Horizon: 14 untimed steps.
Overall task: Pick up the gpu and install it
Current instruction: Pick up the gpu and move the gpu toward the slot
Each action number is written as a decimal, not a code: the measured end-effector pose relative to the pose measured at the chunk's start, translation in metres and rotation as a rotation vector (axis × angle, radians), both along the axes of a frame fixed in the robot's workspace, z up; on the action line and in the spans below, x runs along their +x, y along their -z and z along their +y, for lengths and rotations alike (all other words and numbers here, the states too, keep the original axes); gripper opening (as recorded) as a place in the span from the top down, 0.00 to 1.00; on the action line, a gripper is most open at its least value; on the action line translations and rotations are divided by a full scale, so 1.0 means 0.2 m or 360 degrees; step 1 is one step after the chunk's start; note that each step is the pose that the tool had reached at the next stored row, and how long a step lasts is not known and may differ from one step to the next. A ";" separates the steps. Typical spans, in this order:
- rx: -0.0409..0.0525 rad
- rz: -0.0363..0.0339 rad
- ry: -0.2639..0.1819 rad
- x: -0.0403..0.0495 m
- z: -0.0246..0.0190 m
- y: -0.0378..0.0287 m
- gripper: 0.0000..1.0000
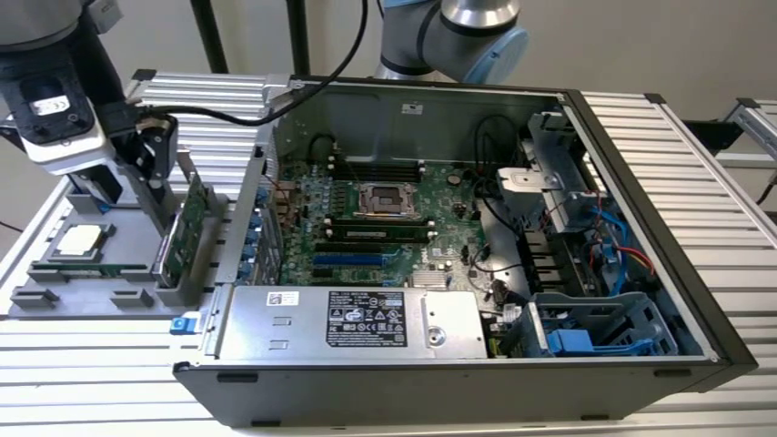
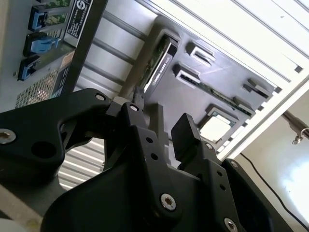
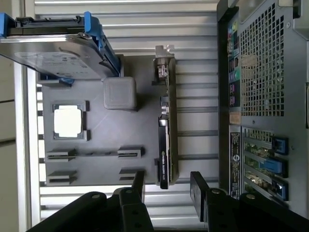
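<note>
The end effector [image 3: 168,180] hung over the grey tray [image 1: 73,305] at the exterior view's left, beside the open computer case [image 1: 486,387] on the slatted metal surface [image 1: 680,137]. Its two black fingers [image 3: 139,180] stood well apart with a clear gap between them, gripping nothing. The gpu [image 3: 165,121] stood on edge in a slot along the side of the tray nearest the case, green board face showing in the exterior view [image 1: 188,232] and its silver bracket at the end far from the fingers. In the first wrist view the card lined up with the gap between the fingers, its near end just at their tips; whether either finger touched it could not be told. The tray also carried a square processor chip [image 3: 67,121], a narrow memory stick [image 1: 91,269] and a hard drive in a blue frame [image 3: 53,53]. Inside the case the motherboard [image 1: 388,228] lay exposed
</note>
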<state>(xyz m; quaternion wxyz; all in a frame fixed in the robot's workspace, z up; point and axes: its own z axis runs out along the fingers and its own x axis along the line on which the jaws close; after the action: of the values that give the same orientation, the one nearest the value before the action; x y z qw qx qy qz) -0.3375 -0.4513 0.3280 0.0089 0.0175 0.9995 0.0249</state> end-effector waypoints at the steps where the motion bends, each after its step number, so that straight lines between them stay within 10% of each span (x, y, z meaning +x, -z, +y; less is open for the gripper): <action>1: 0.0000 0.0000 0.0000 0.000 0.000 0.003 0.00; 14: 0.0000 0.0000 0.0000 0.003 0.000 0.045 0.00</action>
<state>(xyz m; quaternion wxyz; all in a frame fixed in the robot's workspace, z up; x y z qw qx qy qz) -0.3369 -0.4513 0.3190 0.0089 0.0175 0.9995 0.0248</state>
